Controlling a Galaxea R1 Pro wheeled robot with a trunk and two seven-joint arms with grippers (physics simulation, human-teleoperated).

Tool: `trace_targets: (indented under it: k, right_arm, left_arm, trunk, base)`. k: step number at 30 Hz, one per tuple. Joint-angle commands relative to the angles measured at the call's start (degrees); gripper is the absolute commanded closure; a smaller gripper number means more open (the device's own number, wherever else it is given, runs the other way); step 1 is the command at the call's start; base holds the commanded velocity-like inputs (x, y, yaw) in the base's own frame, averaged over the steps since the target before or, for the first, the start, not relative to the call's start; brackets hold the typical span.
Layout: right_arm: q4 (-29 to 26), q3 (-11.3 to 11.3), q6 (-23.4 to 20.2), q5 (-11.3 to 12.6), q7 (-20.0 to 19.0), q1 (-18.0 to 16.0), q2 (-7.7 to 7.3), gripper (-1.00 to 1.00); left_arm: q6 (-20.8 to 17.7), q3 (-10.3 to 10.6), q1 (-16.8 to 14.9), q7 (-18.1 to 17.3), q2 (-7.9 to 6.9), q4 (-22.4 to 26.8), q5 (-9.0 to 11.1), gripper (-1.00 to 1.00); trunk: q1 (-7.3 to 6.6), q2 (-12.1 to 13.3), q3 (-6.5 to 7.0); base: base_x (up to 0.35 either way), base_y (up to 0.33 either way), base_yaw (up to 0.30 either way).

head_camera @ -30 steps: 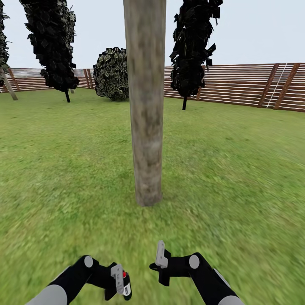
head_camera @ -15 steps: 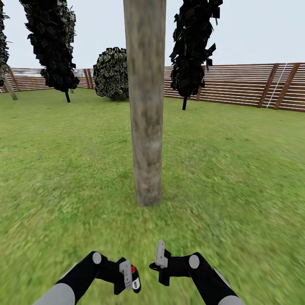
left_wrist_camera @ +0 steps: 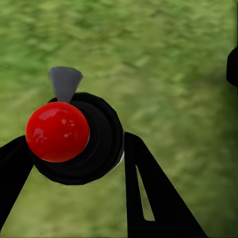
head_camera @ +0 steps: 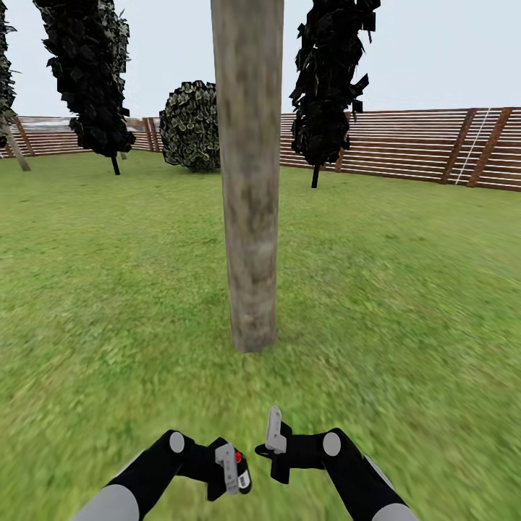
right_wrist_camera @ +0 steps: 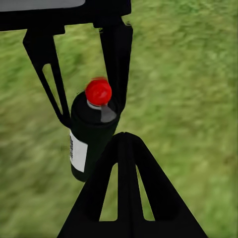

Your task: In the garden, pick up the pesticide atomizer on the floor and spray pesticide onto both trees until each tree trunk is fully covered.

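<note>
A thick mottled grey-tan tree trunk (head_camera: 250, 188) rises from the lawn straight ahead, its base a short way beyond my arms. The pesticide atomizer (head_camera: 239, 471), a small black bottle with a red top, is held upright in my left gripper (head_camera: 233, 472), low in the head view. In the left wrist view its red top (left_wrist_camera: 57, 131) sits between the black fingers (left_wrist_camera: 148, 198). My right gripper (head_camera: 274, 443) is just beside it, fingers together and empty. The right wrist view shows the atomizer (right_wrist_camera: 91, 131) close in front of my right gripper (right_wrist_camera: 124, 138). No spray specks show.
Green grass (head_camera: 405, 304) spreads all around. Two dark cypresses (head_camera: 90, 79) (head_camera: 329, 79) and a round bush (head_camera: 190, 126) stand at the back. A brown slatted fence (head_camera: 434, 145) rings the lawn. A thin leaning trunk (head_camera: 14, 148) is at the far left.
My left arm has carried the atomizer to the right, closing in beside the right gripper. The right arm, the trunk and the camera have stayed put.
</note>
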State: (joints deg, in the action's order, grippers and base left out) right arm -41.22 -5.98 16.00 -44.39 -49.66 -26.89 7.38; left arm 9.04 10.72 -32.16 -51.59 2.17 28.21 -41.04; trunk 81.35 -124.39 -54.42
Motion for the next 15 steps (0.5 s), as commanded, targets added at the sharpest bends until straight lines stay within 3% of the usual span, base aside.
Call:
trace_targets:
  k: [1,7,15]
  right_arm:
    - [0.0,0.0,0.0,0.0,0.0,0.0,0.00,1.00]
    - [0.0,0.0,0.0,0.0,0.0,0.0,0.00,1.00]
    - [0.0,0.0,0.0,0.0,0.0,0.0,0.00,1.00]
  left_arm:
    - [0.0,0.0,0.0,0.0,0.45,0.0,0.0,1.00]
    - [0.0,0.0,0.0,0.0,2.04,0.0,0.0,1.00]
    - [0.1,0.0,-0.1,0.0,2.74,0.0,0.0,1.00]
  trunk:
    - [0.00,0.0,0.00]
    - [0.00,0.0,0.00]
    - [0.00,0.0,0.00]
  base:
    - [0.000,0.000,0.000]
    - [0.000,0.000,0.000]
    - [0.000,0.000,0.000]
